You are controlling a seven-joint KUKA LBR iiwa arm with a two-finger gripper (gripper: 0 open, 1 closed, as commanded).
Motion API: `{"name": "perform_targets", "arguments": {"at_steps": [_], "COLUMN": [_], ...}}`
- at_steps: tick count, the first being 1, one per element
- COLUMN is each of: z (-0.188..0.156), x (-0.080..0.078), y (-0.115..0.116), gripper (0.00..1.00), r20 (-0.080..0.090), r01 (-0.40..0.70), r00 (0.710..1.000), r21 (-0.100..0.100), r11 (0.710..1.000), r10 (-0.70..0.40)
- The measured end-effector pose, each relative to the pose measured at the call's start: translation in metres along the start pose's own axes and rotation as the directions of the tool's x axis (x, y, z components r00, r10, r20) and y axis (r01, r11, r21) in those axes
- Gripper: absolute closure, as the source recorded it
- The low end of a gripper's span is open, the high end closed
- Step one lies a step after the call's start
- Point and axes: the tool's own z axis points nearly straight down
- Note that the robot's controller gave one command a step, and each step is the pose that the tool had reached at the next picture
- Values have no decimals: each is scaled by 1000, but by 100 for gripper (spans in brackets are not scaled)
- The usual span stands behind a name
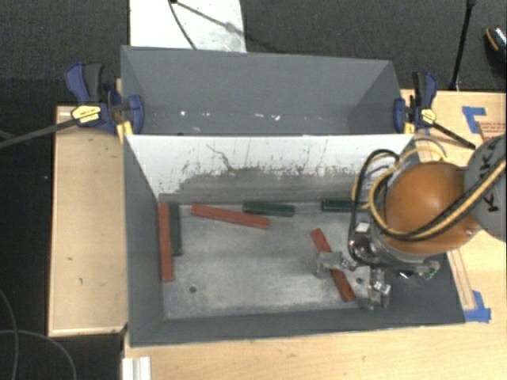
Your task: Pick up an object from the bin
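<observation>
Claw (354,282) sits low in the front right corner of the bin (261,327), directly over a short red stick (321,242) lying slantwise on the floor. Whether it is spread or closed I cannot tell from my feed. I see the rest well apart from it: a long red stick (230,216) and a dark green stick (268,209) near the back wall, and an upright red stick (165,248) against the left wall.

Grey bin (238,271), red sticks (230,216), green sticks (268,209)
</observation>
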Motion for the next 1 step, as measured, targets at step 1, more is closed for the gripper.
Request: {"name": "perform_targets", "arguments": {"at_steps": [1], "z": [-2], "x": [-13], "y": [17], "gripper": [0], "r20": [6], "r01": [-2], "r00": [1000], "r21": [8], "r11": [1000], "r10": [2]}}
